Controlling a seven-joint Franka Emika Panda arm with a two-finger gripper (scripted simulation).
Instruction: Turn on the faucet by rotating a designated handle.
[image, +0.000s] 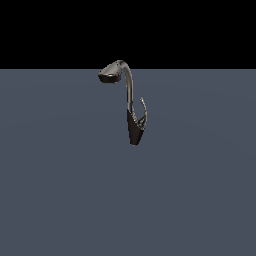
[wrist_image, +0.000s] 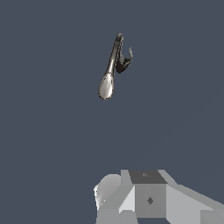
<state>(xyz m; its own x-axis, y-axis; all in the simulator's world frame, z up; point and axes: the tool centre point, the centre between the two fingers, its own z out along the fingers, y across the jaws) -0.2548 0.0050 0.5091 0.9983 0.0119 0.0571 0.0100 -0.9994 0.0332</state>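
Note:
The faucet (image: 133, 127) stands on the grey floor in the exterior view, with a dark tapered base, a slim arched neck and an oval spout head (image: 110, 73) pointing to that view's left. The handle (image: 143, 109), a thin curved silvery lever, rises from the base on that view's right. The wrist view shows the faucet (wrist_image: 114, 54) from above, with its spout head (wrist_image: 106, 86) and the handle (wrist_image: 130, 54) beside the base. Only grey parts of my gripper (wrist_image: 148, 197) show at the frame's edge, far from the faucet. Its fingers are not clear.
The faucet stands on a flat grey-blue floor (image: 60, 190) with a black background behind it. The arm does not show in the exterior view.

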